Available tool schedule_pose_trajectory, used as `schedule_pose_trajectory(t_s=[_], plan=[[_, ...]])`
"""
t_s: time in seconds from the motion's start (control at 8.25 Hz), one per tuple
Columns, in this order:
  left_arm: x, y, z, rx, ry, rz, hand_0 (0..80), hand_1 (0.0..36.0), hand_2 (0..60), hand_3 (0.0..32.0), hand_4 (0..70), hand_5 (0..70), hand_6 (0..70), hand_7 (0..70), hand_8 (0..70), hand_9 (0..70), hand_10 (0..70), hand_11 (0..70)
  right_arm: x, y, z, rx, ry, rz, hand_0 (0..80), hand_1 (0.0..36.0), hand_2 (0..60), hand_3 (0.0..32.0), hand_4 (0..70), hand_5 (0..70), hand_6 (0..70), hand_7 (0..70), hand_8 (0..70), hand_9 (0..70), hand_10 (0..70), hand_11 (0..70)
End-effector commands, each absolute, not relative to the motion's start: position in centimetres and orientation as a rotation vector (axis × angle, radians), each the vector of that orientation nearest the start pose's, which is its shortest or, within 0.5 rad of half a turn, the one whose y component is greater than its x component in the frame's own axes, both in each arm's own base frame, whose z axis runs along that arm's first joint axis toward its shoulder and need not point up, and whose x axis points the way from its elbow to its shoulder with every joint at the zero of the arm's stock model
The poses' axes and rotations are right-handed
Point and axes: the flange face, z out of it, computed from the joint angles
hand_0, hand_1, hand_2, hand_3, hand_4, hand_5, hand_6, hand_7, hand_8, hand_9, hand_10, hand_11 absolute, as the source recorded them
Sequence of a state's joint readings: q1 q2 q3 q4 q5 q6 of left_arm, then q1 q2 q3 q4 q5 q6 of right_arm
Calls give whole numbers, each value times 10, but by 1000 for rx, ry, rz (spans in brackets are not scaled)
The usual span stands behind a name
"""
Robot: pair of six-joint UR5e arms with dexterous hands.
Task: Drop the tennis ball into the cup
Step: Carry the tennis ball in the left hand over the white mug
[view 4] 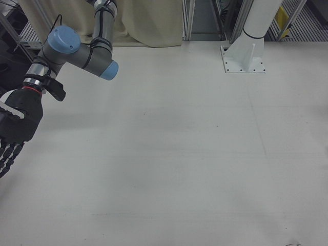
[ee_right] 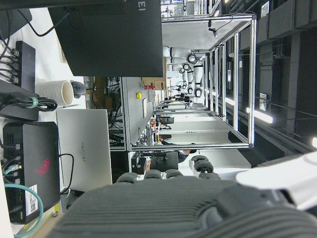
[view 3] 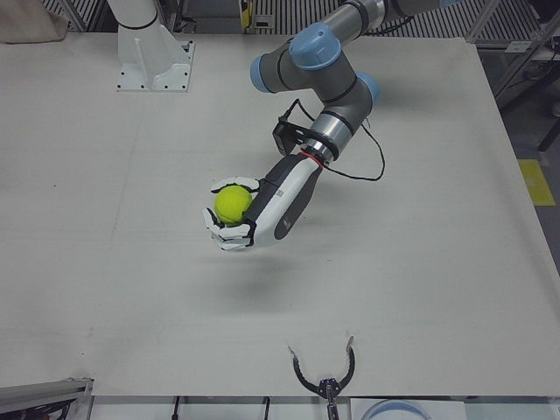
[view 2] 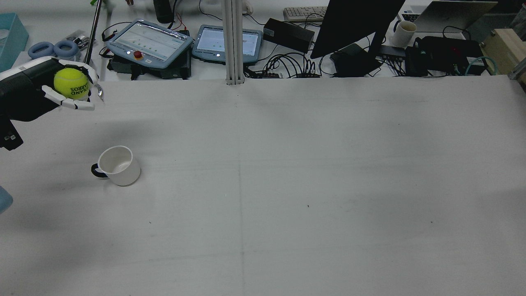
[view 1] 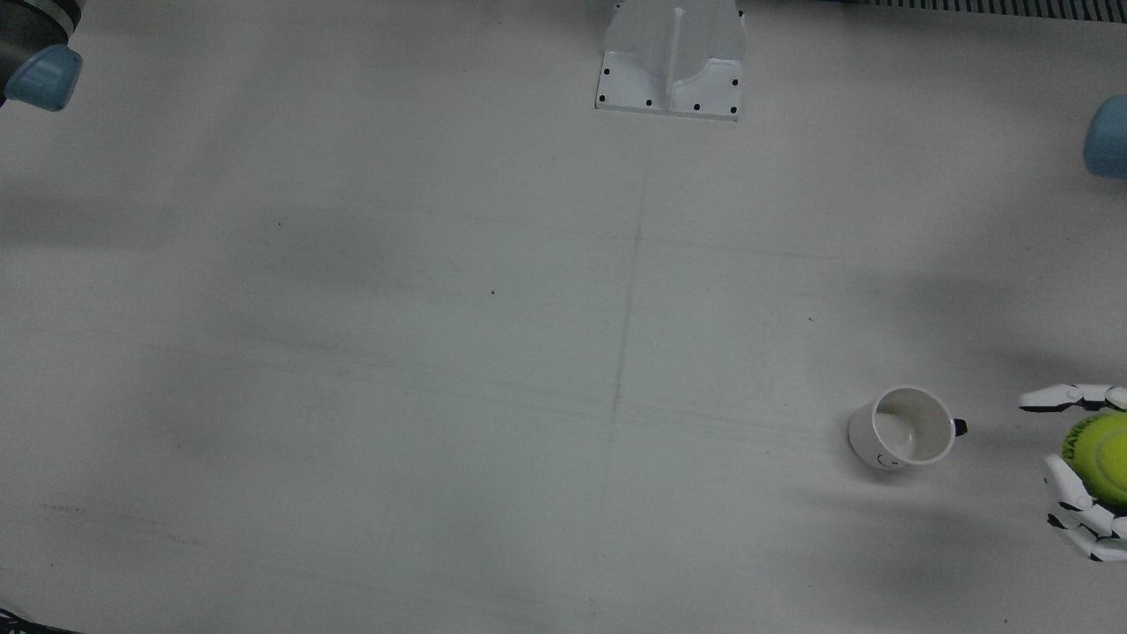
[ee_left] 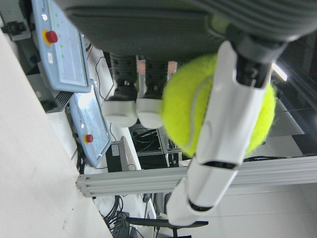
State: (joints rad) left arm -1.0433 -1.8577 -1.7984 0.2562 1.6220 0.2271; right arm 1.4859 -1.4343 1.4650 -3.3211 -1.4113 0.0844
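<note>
My left hand is shut on the yellow-green tennis ball, fingers wrapped around it, raised above the table. In the front view the ball and hand sit at the right edge, right of the cup. The white cup with a dark handle stands upright and empty on the table; it also shows in the front view. The left-front view shows the hand gripping the ball, but no cup. My right hand hangs open and empty at the right-front view's left edge.
A white pedestal base stands at the robot side of the table. Teach pendants, a monitor and cables lie beyond the far edge. A black pincer tool lies by the operators' edge.
</note>
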Motion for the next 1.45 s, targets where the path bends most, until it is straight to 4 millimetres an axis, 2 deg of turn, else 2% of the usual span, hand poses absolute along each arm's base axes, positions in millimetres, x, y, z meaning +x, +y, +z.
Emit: schedule_pose_trajectory(t_s=[0.0,0.12,0.24,0.36,0.48,0.61,0.73,0.97,1.09,1.21,1.33], plan=[[223,-541,474,-444,2077,-1489,800,360,202,0,547,354,700,700,664,700,571,700,104,-543,685,-16,1987,-2297,0,0,0,0,0,0,0,0,0,0,0,0],[226,-539,473,-450,2075,-1484,800,360,216,0,541,353,700,700,658,700,564,700,104,-543,685,-16,1987,-2297,0,0,0,0,0,0,0,0,0,0,0,0],[226,-540,474,-448,2074,-1486,800,360,204,0,535,346,700,700,653,700,562,700,104,-543,685,-16,1987,-2297,0,0,0,0,0,0,0,0,0,0,0,0],[225,-540,474,-452,2075,-1490,800,360,227,0,534,367,700,700,648,700,556,700,104,-543,685,-16,1987,-2297,0,0,0,0,0,0,0,0,0,0,0,0],[220,-540,474,-447,2085,-1488,800,360,277,0,508,345,700,700,611,700,516,700,104,-543,685,-16,1987,-2297,0,0,0,0,0,0,0,0,0,0,0,0],[213,-530,489,-445,2081,-1493,800,359,338,0,471,271,700,700,558,700,459,670,104,-543,685,-16,1987,-2297,0,0,0,0,0,0,0,0,0,0,0,0],[204,-516,496,-445,2079,-1495,800,360,344,0,476,279,700,700,568,700,467,682,104,-543,685,-16,1987,-2297,0,0,0,0,0,0,0,0,0,0,0,0],[203,-511,482,-452,2103,-1465,800,360,402,0,491,304,700,700,569,700,469,686,104,-543,685,-16,1987,-2297,0,0,0,0,0,0,0,0,0,0,0,0],[206,-512,478,-455,2104,-1461,800,360,426,0,499,280,700,700,575,700,467,682,104,-543,685,-16,1987,-2297,0,0,0,0,0,0,0,0,0,0,0,0],[205,-512,479,-451,2104,-1463,757,344,484,0,477,253,700,700,528,700,432,627,104,-543,685,-16,1987,-2297,0,0,0,0,0,0,0,0,0,0,0,0],[204,-512,480,-449,2106,-1469,685,265,113,0,327,175,606,667,269,353,176,277,104,-543,685,-16,1987,-2297,0,0,0,0,0,0,0,0,0,0,0,0]])
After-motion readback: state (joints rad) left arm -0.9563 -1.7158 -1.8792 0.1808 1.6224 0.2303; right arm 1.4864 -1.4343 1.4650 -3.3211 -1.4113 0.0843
